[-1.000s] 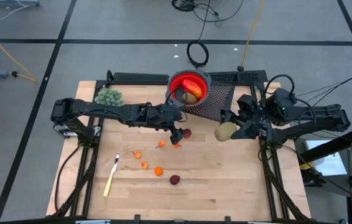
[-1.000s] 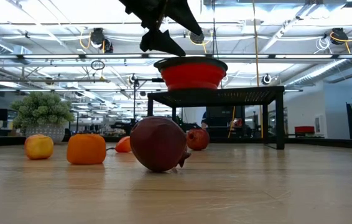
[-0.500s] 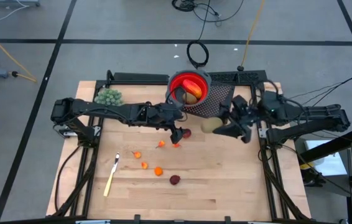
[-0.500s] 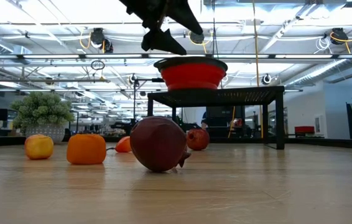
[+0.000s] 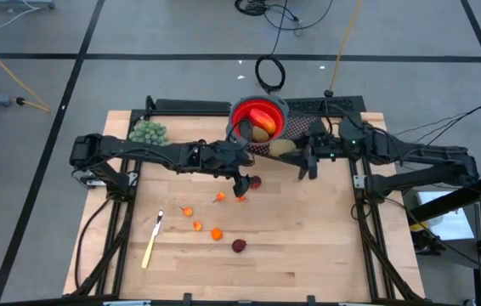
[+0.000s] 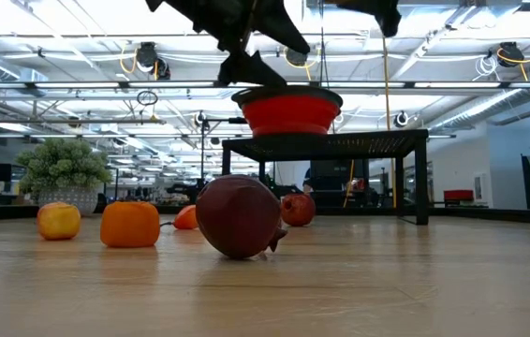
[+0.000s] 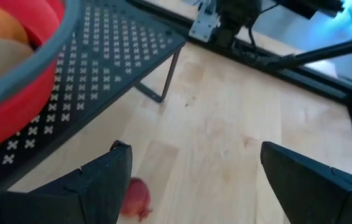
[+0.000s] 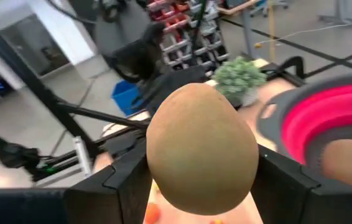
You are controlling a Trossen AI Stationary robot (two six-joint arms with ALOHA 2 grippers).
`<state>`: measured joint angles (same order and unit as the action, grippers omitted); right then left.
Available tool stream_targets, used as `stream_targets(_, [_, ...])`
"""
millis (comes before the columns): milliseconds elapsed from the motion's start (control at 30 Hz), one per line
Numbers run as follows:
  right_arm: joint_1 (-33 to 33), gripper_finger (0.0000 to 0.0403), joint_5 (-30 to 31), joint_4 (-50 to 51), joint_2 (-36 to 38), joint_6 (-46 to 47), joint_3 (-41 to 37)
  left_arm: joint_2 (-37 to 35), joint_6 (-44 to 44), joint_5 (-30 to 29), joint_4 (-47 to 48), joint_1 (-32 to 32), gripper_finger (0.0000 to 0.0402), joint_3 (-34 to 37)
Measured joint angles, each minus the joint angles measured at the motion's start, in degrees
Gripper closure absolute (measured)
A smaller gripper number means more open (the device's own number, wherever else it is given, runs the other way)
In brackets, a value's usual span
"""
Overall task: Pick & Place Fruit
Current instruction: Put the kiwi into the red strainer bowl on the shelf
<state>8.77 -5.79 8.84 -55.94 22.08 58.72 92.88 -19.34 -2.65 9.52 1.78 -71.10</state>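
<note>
Fruit: my right gripper (image 5: 296, 158), clenched on a brownish-green oval (image 8: 201, 146), has swung to the red bowl (image 5: 257, 119) near the table's far edge; left gripper (image 5: 242, 182) hangs released.

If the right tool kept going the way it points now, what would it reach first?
Most likely the red bowl: the right tool, holding a kiwi, points at its rim, though depth is unclear.

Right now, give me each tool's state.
Left tool: open, empty, above a dark red ball.
Right tool: shut on the brownish-green oval.
</note>
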Motion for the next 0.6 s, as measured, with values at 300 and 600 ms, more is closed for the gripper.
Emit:
stream_targets(300, [6.0,0.0181,-0.19,-0.44,-4.27,-0.98,0.0,-0.57,3.05,0.11,-0.42,0.07,0.0048,0.23])
stream_targets(600, [11.02,0.0181,-0.36,-3.58,-8.01,-3.95,0.0,-5.97,6.35,-0.38,2.82,0.07,0.0048,0.27])
